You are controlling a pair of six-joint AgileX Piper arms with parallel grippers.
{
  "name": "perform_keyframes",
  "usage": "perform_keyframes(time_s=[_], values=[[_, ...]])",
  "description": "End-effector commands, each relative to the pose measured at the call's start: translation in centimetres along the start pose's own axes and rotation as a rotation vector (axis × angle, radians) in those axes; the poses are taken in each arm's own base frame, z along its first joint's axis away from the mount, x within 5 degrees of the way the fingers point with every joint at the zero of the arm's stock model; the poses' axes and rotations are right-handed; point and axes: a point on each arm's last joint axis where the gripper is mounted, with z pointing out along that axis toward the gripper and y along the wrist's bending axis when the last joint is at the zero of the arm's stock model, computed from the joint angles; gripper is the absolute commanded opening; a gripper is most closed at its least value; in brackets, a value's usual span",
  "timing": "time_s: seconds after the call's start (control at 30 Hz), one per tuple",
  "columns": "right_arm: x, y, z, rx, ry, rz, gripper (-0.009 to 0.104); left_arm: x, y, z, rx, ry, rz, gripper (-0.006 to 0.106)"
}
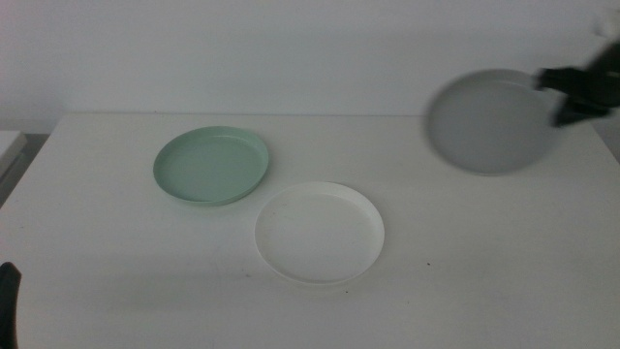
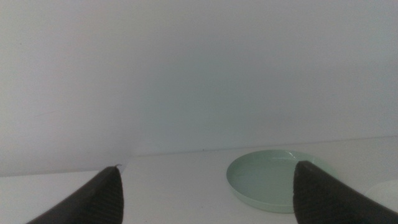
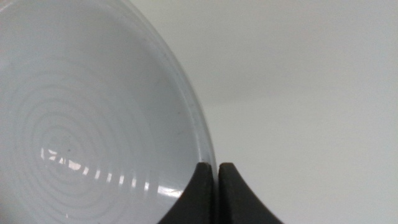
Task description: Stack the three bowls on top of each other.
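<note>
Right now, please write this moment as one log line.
right gripper: shut on grey bowl, lifted | left gripper: open, waiting | green bowl, white bowl: on table

The green bowl (image 1: 211, 165) and white bowl (image 1: 320, 232) lie close together mid-table (image 1: 484, 252), a narrow gap between their rims. Bare tabletop runs all round them: wide on the right side, along the near edge, and on the left. The grey bowl (image 1: 494, 121) hangs tilted above the far right corner in the right gripper (image 1: 572, 97), blocking that corner. The left gripper (image 1: 8, 301), jaws apart, sits at the near left edge, clear of both bowls.
</note>
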Motion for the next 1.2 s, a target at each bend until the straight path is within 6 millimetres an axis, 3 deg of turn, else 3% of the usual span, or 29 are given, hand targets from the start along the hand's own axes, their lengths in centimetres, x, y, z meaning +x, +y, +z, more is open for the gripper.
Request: perform_keyframes(time_s=[0.0, 0.2, 0.4, 0.5, 0.7, 1.0, 1.1, 1.17], values=[[0.6, 4.1, -0.2, -0.053, -0.001, -0.077, -0.001, -0.1, 0.0, 0.0, -0.003, -0.013, -0.013, 0.094], [3.9, 14.4, 1.8, -0.179, 0.055, -0.264, -0.002, -0.1, 0.0, 0.0, -0.003, -0.013, -0.011, 0.094], [7.1, 20.5, 4.4, -0.226, 0.093, -0.349, -0.002, -0.1, 0.0, 0.0, -0.003, -0.013, -0.011, 0.094], [7.9, 21.6, 5.6, -0.229, 0.109, -0.346, -0.002, -0.1, 0.0, 0.0, -0.003, -0.013, -0.011, 0.094], [8.7, 21.7, 7.8, -0.203, 0.165, -0.355, -0.002, -0.1, 0.0, 0.0, -0.003, -0.013, -0.011, 0.094], [8.6, 21.4, 8.2, -0.178, 0.163, -0.363, -0.001, -0.1, 0.0, 0.0, -0.003, -0.013, -0.011, 0.094], [8.7, 21.4, 8.2, -0.175, 0.166, -0.365, 0.003, -0.1, 0.0, 0.0, -0.003, -0.013, -0.011, 0.094], [8.9, 21.2, 8.2, -0.166, 0.193, -0.368, 0.015, -0.1, 0.0, 0.0, -0.003, -0.013, -0.011, 0.094]])
